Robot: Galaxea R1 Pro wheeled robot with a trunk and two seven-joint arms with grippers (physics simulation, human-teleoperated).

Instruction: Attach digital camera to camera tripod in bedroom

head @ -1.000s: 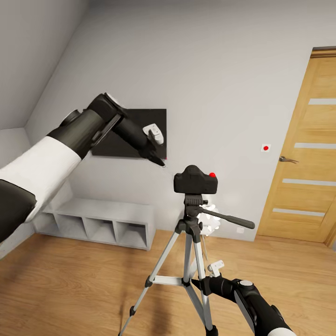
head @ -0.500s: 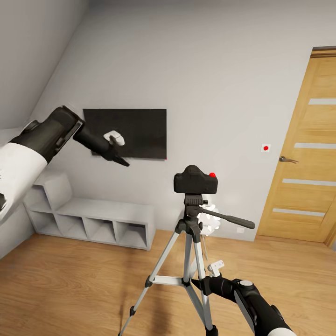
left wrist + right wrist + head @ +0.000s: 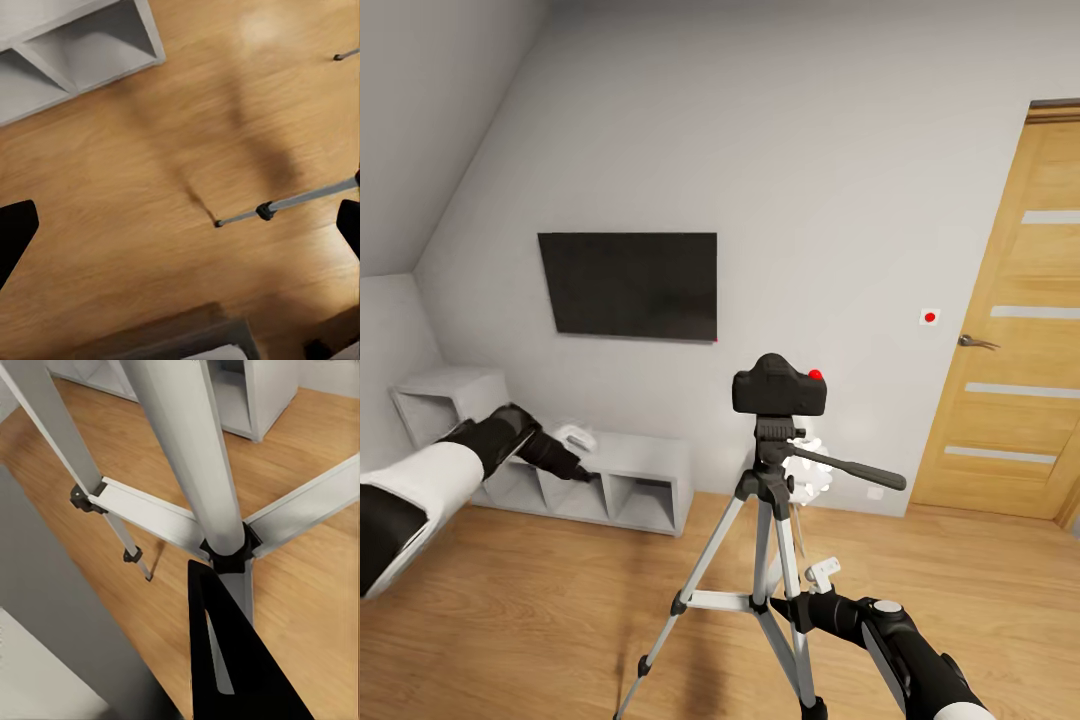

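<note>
The black digital camera [image 3: 780, 388], red dot on top, sits on the pan head of the camera tripod [image 3: 762, 560] in the middle of the bedroom floor. My left gripper [image 3: 582, 470] is low at the left by the shelf unit, well away from the tripod. It is open, with its fingertips [image 3: 15, 234] far apart over bare floor. My right gripper [image 3: 800, 608] is low beside the tripod's centre braces. One black finger [image 3: 232, 660] lies right against the centre column [image 3: 195, 457]; the other finger is hidden.
A black TV [image 3: 628, 285] hangs on the white wall above a low grey shelf unit [image 3: 590, 478]. A wooden door [image 3: 1015, 320] stands at the right. Light wood floor [image 3: 510, 620] surrounds the tripod's feet [image 3: 219, 223].
My left arm has swung down and to the left, from in front of the TV to low beside the shelf unit. The camera, the tripod and my right arm have not moved.
</note>
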